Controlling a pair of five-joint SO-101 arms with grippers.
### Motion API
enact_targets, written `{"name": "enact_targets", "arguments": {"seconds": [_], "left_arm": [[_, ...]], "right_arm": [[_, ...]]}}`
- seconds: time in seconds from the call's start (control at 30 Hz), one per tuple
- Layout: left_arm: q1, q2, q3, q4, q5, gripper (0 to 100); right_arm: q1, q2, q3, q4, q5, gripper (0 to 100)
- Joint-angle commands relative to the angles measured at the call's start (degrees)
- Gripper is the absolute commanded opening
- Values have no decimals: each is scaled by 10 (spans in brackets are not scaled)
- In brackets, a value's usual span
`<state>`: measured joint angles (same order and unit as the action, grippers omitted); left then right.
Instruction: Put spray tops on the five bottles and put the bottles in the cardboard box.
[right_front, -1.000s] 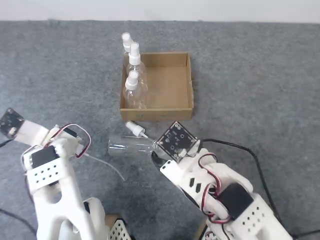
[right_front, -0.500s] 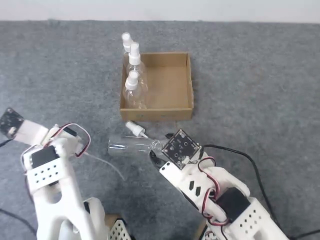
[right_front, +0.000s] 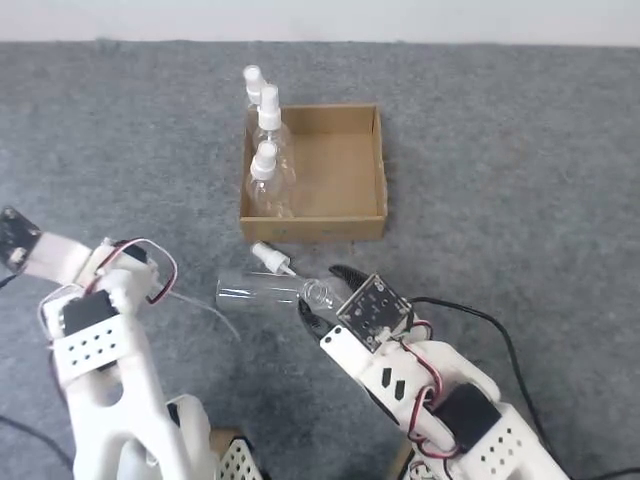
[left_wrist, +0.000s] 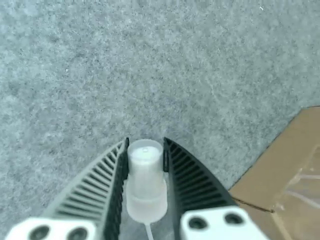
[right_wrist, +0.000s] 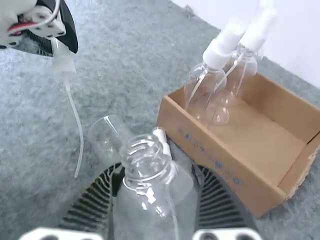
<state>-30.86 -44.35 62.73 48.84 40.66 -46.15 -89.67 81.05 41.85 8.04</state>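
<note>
- High view: the cardboard box (right_front: 340, 170) is at 12 o'clock. Two topped bottles (right_front: 266, 180) stand along its 9 o'clock wall, and a third bottle (right_front: 252, 82) is just inside its 11 o'clock corner. At its 6 o'clock lie a loose spray top (right_front: 270, 257) and a clear bottle (right_front: 255, 292), long axis 9-to-3.
- Left wrist view: the left gripper (left_wrist: 145, 145) has its jaws pinched on a second spray top (left_wrist: 145, 190), nozzle end poking out past the tips.
- Right wrist view: the right gripper (right_wrist: 157, 172) has its jaws nearly closed, clamping an open bottle (right_wrist: 145, 160), threaded neck aimed toward the box.

High cam overhead; wrist cams close-up fwd; all share cardboard box (right_front: 312, 228).
</note>
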Motion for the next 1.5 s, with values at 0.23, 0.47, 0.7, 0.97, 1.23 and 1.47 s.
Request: {"name": "enact_targets", "arguments": {"seconds": [0.23,0.47,0.7,0.97,1.23,1.47], "left_arm": [[3,-21,-143,72,-4,13],[3,-22,-182,82,-4,13],[3,-22,-237,145,-4,13],[16,-22,-272,165,33,12],[55,-22,-340,229,54,12],[77,-22,-434,314,60,12]], "right_arm": [[-4,-22,4,-15,-8,47],[-4,-22,4,-15,-8,47],[-4,-22,25,-52,-9,47],[-4,-22,39,-72,-9,47],[-3,-18,39,-72,-9,47],[-2,-16,40,-72,-8,47]]}}
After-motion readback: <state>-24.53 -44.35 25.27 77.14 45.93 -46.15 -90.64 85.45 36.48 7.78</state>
